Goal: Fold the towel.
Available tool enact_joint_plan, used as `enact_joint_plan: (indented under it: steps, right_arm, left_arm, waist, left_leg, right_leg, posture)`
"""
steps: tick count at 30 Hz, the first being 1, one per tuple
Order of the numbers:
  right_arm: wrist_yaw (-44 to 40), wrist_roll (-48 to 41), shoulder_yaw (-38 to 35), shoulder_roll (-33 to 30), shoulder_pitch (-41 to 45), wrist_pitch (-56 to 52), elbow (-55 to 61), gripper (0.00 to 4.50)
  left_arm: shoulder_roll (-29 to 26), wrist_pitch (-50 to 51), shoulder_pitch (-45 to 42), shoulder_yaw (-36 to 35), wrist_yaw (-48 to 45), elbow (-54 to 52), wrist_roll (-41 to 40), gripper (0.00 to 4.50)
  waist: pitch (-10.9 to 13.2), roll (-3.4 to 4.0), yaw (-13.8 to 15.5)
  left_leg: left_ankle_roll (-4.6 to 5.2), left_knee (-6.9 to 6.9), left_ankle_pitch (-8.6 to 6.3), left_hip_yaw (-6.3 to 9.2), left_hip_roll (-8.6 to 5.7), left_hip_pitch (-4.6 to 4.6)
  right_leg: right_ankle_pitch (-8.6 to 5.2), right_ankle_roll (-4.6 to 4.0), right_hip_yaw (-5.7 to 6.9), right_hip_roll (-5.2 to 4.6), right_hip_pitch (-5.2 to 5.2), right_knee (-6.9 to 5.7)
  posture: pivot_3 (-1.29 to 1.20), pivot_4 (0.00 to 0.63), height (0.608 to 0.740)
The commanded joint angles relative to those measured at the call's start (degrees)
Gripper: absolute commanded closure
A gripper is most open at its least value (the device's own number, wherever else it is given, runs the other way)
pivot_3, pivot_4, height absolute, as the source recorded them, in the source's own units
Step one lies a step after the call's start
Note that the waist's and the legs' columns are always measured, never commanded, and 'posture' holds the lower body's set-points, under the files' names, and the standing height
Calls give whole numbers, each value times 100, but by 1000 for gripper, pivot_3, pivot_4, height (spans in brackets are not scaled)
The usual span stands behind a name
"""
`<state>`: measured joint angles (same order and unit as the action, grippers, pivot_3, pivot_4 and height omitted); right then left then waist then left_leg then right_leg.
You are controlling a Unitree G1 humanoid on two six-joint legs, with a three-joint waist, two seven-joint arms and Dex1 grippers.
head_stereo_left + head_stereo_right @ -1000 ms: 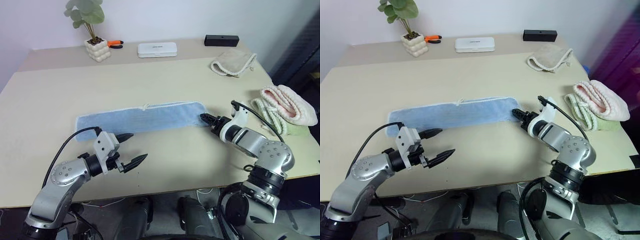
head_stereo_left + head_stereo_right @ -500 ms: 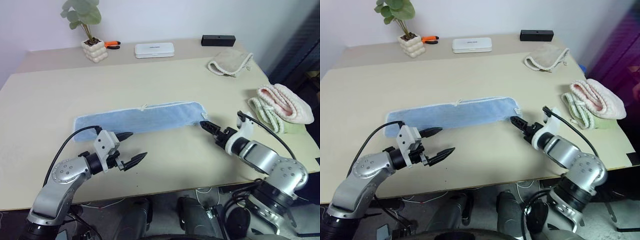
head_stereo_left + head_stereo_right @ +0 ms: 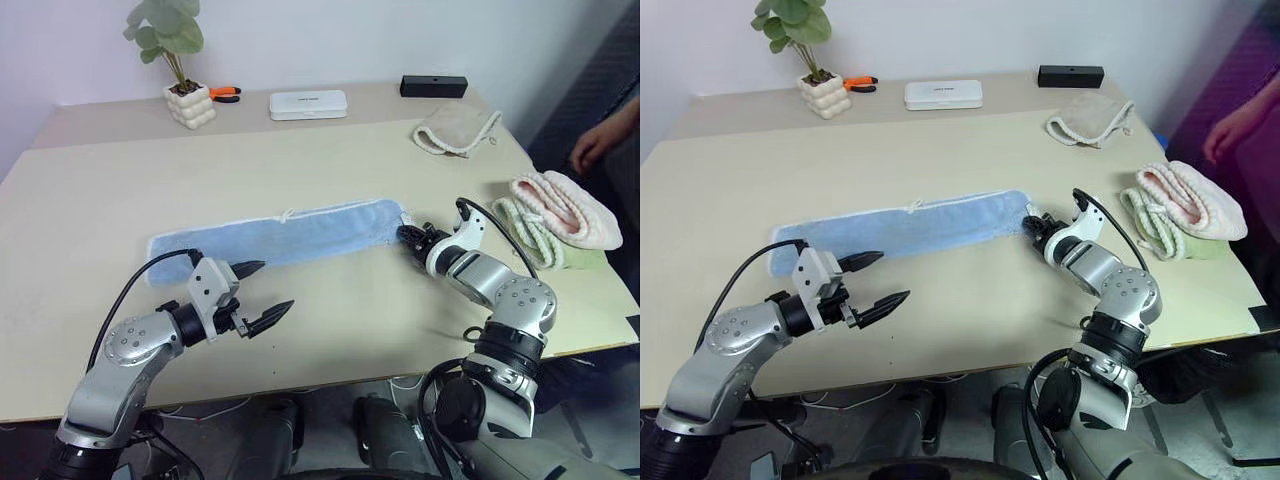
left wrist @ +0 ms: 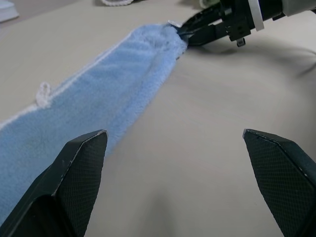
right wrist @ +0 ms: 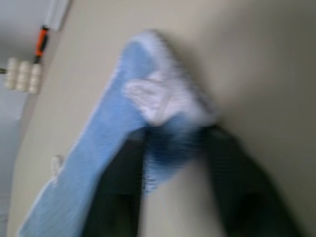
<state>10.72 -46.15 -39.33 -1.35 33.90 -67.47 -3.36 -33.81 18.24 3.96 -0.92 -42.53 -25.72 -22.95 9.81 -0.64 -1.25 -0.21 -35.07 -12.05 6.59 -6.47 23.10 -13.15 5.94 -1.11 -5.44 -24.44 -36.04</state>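
The right gripper (image 3: 409,237) sits at the right end of the towel (image 3: 280,232), its two black fingers drawn in around that end's corner; in the right wrist view the blue pile bunches between the fingers (image 5: 116,197) with a white tag just beyond them. It looks like a pinch on the corner, though the blur in that view leaves the firmness of the hold uncertain. The left gripper (image 3: 258,292) hovers above the desk (image 3: 330,160) with its fingers spread wide and nothing between them, just in front of the towel's left end and nearer the front edge.

The towel lies flat as a long strip across the middle of the desk, running from left to right, its white stitched edge and small loop (image 3: 289,214) on the far long side. It appears already narrowed lengthwise, so the step in hand seems to be taking the right end for a fold across its length.

The next move calls for lifting that corner clear without letting it slip, then carrying it over toward the left end so the edges meet. The left gripper would likely need to pin or take the left end later, for the fold itself.
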Motion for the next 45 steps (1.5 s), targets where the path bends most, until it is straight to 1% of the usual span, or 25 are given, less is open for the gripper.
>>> enact_joint_plan:
  steps: [1, 5, 11, 14, 18, 20, 21, 22, 24, 25, 26, 28, 32, 36, 42, 45]
  right_arm:
    - [40, -56, 121, -39, -58, 25, 18, 4472]
    - [130, -214, 46, -202, -160, -96, 410, 4472]
    - [375, -714, -390, -700, -381, -555, 1038, 4472]
    - [376, -917, -413, -897, -450, -784, 1202, 4472]
    - [362, -1002, -299, -994, -506, -925, 1295, 4472]
    - [374, -1056, -283, -975, -510, -961, 1309, 3961]
    - [403, -1083, -302, -959, -506, -975, 1306, 3621]
    - [443, -1098, -322, -951, -497, -980, 1291, 3178]
    - [587, -1079, -358, -949, -494, -1031, 1279, 2126]
    - [660, -1069, -375, -947, -494, -1057, 1274, 1698]
    - [737, -1079, -407, -935, -491, -1097, 1263, 1103]
    - [880, -1127, -488, -896, -498, -1217, 1241, 89]
    - [1163, -1168, -584, -828, -560, -1343, 1287, 89]
    - [1246, -1144, -571, -782, -538, -1223, 1158, 89]
    - [795, -592, -41, -853, -207, -244, 85, 89]
    - [600, -417, 141, -921, -37, 94, -296, 900]
  left_arm:
    - [-14, -45, -4, -48, 49, -245, 33, 0]
    - [-6, -25, -60, -10, 61, -237, 20, 0]
    - [-14, 72, -161, 9, 66, -260, -21, 0]
    - [15, 190, -294, 93, 91, -297, -31, 0]
    - [37, 376, -512, 161, 139, -331, -77, 0]
    - [26, 461, -587, 167, 155, -360, -103, 0]
    - [20, 488, -600, 161, 158, -376, -112, 0]
    - [17, 522, -613, 151, 164, -397, -124, 0]
    - [15, 636, -634, 138, 204, -497, -153, 0]
    - [16, 684, -640, 138, 225, -544, -160, 0]
    - [21, 735, -643, 142, 249, -596, -166, 0]
    - [31, 829, -651, 156, 300, -679, -175, 0]
    - [13, 943, -667, 125, 345, -746, -228, 0]
    - [-5, 912, -648, 87, 289, -695, -227, 0]
    - [-4, 711, -622, 105, 149, -540, -151, 0]
    - [10, 665, -619, 124, 138, -507, -109, 0]
  waist:
    - [-4, -6, 14]
    - [-1, -1, 42]
    - [8, 13, 65]
    - [11, 17, 43]
    - [12, 19, 25]
    - [12, 20, 31]
    - [12, 20, 37]
    - [13, 20, 43]
    - [13, 20, 45]
    - [13, 20, 46]
    - [13, 20, 47]
    - [13, 20, 52]
    - [12, 19, 60]
    - [12, 19, 60]
    - [5, 11, 24]
    - [5, 11, 24]
  left_leg:
    - [0, -1, 0, 2, 1, 0]
    - [0, -3, 0, 0, -2, 3]
    - [1, -2, -1, 2, -6, 20]
    - [2, -2, -1, 2, -5, 21]
    - [2, 0, -1, 1, 0, 20]
    - [2, 0, -1, 1, 0, 21]
    - [2, -1, -1, 1, -1, 21]
    - [2, -1, -1, 1, -1, 21]
    - [2, -2, -1, 1, -1, 22]
    - [2, -2, -1, 1, -1, 22]
    - [2, -2, -1, 1, -1, 23]
    - [2, -2, -1, 1, -1, 23]
    - [3, -2, -1, 3, -1, 23]
    - [3, -2, -1, 3, -1, 23]
    - [4, -3, -2, 3, 5, 16]
    - [4, -2, -2, 2, 8, 16]
  right_leg:
    - [0, 0, 1, 1, 2, 0]
    - [0, 0, 0, -1, 2, 4]
    - [-1, 1, 2, -7, -9, 10]
    - [-1, 0, 2, -6, -10, 10]
    - [-1, 1, 2, -3, -11, 10]
    - [-1, 1, 3, -3, -11, 10]
    - [-1, 1, 3, -3, -11, 11]
    - [-1, 1, 3, -3, -11, 11]
    - [-1, 1, 3, -3, -11, 11]
    - [-1, 1, 3, -3, -10, 12]
    - [-1, 2, 3, -3, -11, 12]
    - [-1, 1, 3, -4, -10, 13]
    - [-1, 0, 5, -4, -7, 20]
    - [-1, 0, 6, -3, -5, 23]
    - [4, -7, 8, 8, 16, 52]
    - [7, -8, 9, 16, 17, 58]
  posture:
    - [0, 150, 740]
    - [0, 150, 740]
    - [0, 150, 740]
    - [0, 150, 740]
    - [0, 150, 740]
    - [0, 150, 740]
    - [0, 150, 740]
    - [0, 150, 740]
    - [0, 150, 740]
    - [0, 150, 740]
    - [0, 150, 740]
    - [0, 150, 740]
    - [0, 150, 740]
    - [0, 150, 740]
    - [0, 150, 740]
    - [0, 150, 740]
